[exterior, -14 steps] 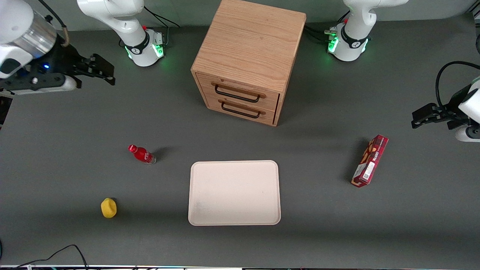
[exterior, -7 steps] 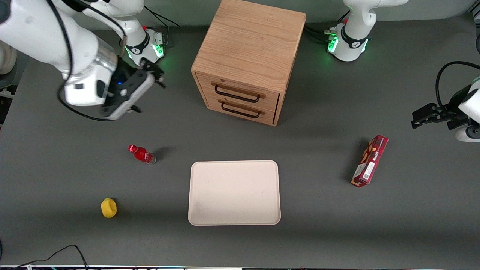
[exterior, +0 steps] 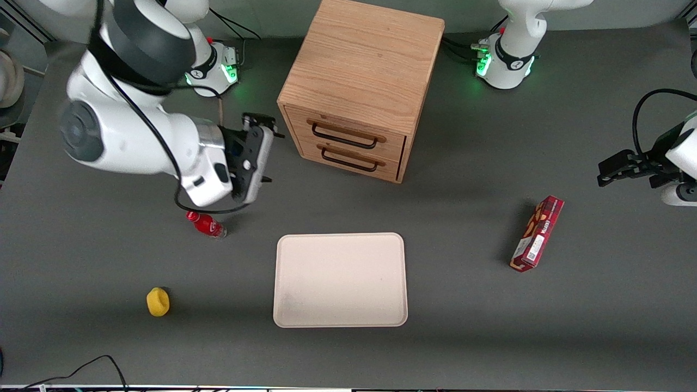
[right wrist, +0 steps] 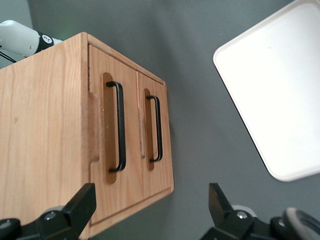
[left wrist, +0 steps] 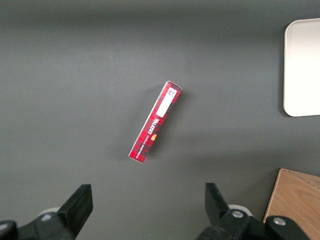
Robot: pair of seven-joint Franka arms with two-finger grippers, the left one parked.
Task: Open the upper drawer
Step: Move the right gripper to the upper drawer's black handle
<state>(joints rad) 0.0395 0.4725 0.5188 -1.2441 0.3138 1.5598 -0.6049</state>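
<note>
The gripper [exterior: 263, 149] is hovering above the table [exterior: 463, 337] with its fingers [right wrist: 80, 205] spread wide and holding nothing, just beside the wooden cabinet [exterior: 359, 71] and apart from it. The upper drawer [exterior: 348, 133] is sitting shut in that cabinet near the table's edge farthest from the front camera, directly above the lower drawer [exterior: 351, 159]. A red bottle [exterior: 206, 224] is lying near the gripper, nearer the camera.
</note>
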